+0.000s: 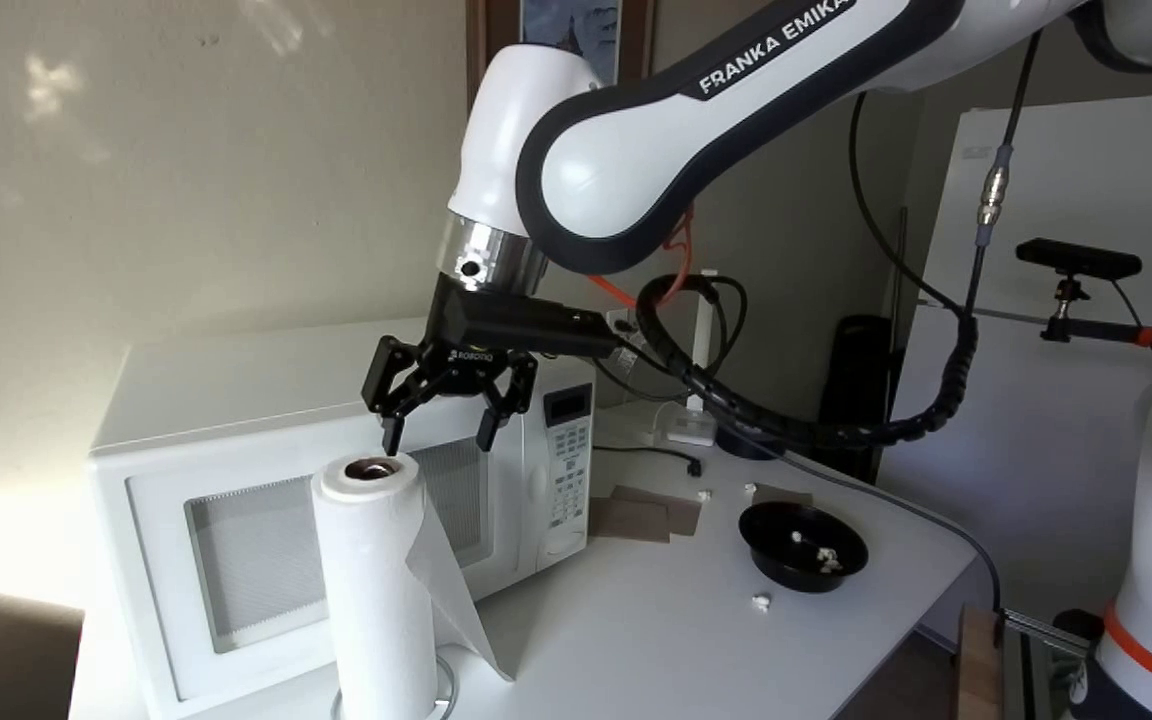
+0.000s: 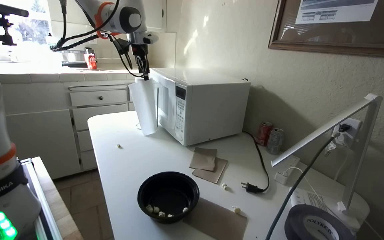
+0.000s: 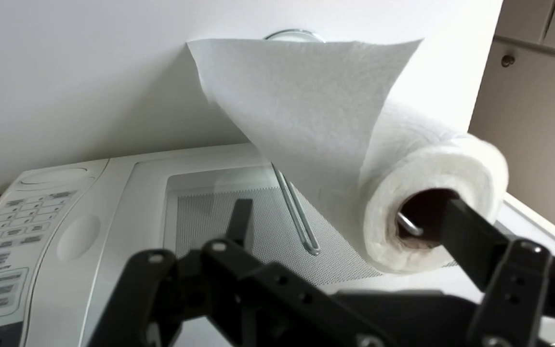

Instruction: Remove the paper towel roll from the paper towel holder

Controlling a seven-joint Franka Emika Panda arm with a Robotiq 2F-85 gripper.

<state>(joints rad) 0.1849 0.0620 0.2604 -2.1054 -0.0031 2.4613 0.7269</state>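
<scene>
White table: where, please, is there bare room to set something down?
The widest bare patch on the white table lies between the paper towel roll, microwave, brown squares and black bowl, with one popcorn piece toward the table's edge. Crowded: around the folding lamp, tape and cans; also at the microwave's front, below the open gripper.

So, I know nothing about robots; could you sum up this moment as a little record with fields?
Main item: white paper towel roll, one sheet hanging loose
Support: silvery wire holder, a metal tip showing inside the roll's core
Fingers: open, holding nothing, one close to the core; contact unclear
Beside the roll: white microwave
Elsewhere on the table: black bowl holding pale, popcorn-like pieces
Task status: roll not yet off its holder
</scene>
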